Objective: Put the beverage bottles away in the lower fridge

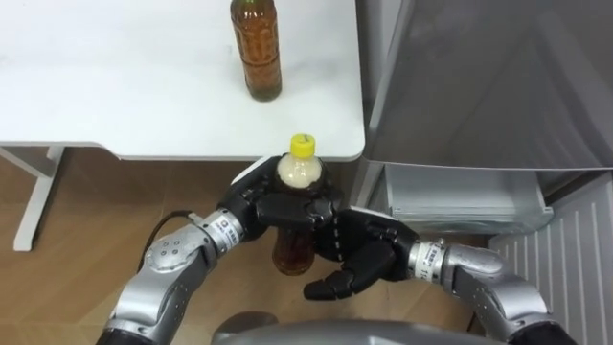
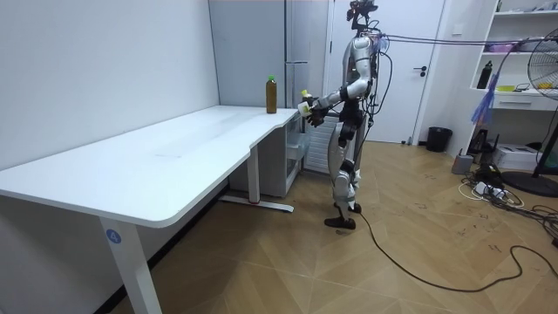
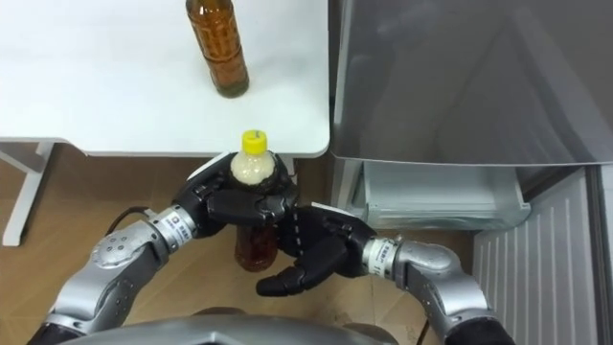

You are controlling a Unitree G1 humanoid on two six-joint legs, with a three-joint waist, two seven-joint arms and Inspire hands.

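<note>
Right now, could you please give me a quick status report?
Left robot hand shut on yellow-capped bottle, off the table. Right robot hand open beside it. Second bottle on table. Lower fridge drawer exposed, nothing blocking.

White desk (image 2: 166,153), in the room view set along a pale wall (image 2: 105,61): 1 long top with rounded corners, carried on white legs (image 2: 254,179) with flat feet. Wood-patterned floor (image 2: 288,262) throughout. Toward the room view's right: 1 white door (image 2: 429,70) with a dark handle; 1 black bin (image 2: 438,139) on the floor near it; white shelving (image 2: 523,52) bearing small items; 1 standing fan (image 2: 545,65); loose cables (image 2: 488,187) on the floor below the shelving. In the eye views, the desk's rounded near corner overhangs the floor, with 1 leg at far left.
</note>
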